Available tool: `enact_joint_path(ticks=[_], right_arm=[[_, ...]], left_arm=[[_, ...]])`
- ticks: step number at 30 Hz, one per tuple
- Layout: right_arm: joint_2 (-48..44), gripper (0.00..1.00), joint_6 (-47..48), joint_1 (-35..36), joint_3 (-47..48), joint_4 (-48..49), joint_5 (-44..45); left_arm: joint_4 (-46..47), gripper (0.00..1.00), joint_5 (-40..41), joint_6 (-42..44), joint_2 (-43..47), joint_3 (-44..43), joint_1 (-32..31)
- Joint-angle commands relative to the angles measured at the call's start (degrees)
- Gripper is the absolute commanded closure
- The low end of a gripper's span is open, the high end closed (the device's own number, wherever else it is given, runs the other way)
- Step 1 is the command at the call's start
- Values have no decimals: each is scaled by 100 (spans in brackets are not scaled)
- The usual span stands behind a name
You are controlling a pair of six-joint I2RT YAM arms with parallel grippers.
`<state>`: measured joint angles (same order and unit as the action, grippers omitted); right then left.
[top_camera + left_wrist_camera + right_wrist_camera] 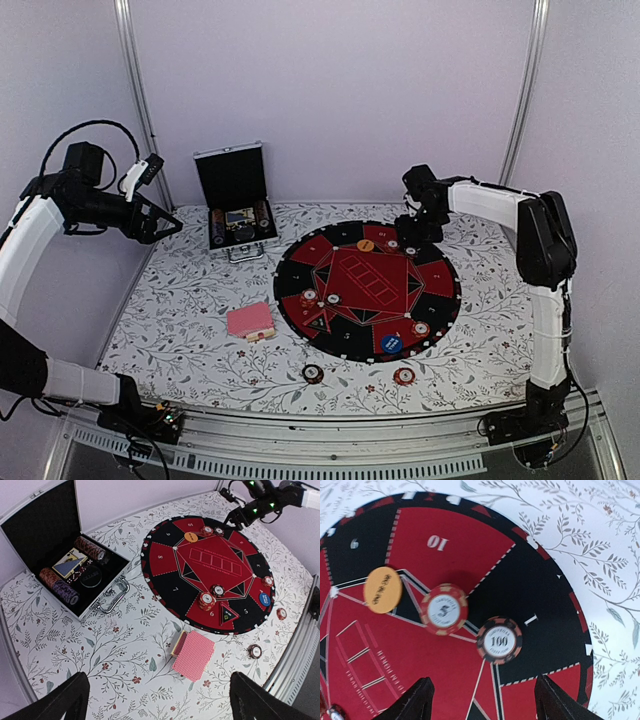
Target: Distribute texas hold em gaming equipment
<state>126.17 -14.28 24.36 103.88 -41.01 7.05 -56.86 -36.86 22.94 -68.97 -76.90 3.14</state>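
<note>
Done: red striped-edge poker chip (444, 609) and dark striped-edge poker chip (499, 640) were seen laid at the upper rim of the round black-and-red mat (340, 270) | Pending: pink-red-backed card deck (250, 320) was seen undealt, lower left of the top view | Claws: right gripper (485, 679) was held open above both chips; left gripper (159, 677) was spread wide, empty

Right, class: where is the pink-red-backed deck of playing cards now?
In the top view, the pink-red-backed deck lies on the floral table, just left of the round black-and-red mat.
</note>
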Motion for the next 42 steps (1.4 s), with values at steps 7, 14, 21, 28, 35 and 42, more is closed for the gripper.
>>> enact_joint_path(ticks=[7,14,21,28,35,42], right_arm=[[-2153,25,-566,2406,-1615,-85,69],[-1881,18,-979,4037,-1502,-513,-184],[-1163,15,-958,4687,-1242,-593,-554],[-553,14,-795,4761,-1011,-592,-524],[-214,17,-666,4762,-840,-586,-569],[-38,27,-645,4755,-780,-651,-520]], left_arm=[[-114,0,-56,138,103,9,26],[-123,0,-131,107,112,9,25],[-136,0,-142,100,163,9,26],[-185,0,-115,145,168,5,22],[-215,0,-84,148,147,-47,21],[-261,0,-20,202,176,-79,21]])
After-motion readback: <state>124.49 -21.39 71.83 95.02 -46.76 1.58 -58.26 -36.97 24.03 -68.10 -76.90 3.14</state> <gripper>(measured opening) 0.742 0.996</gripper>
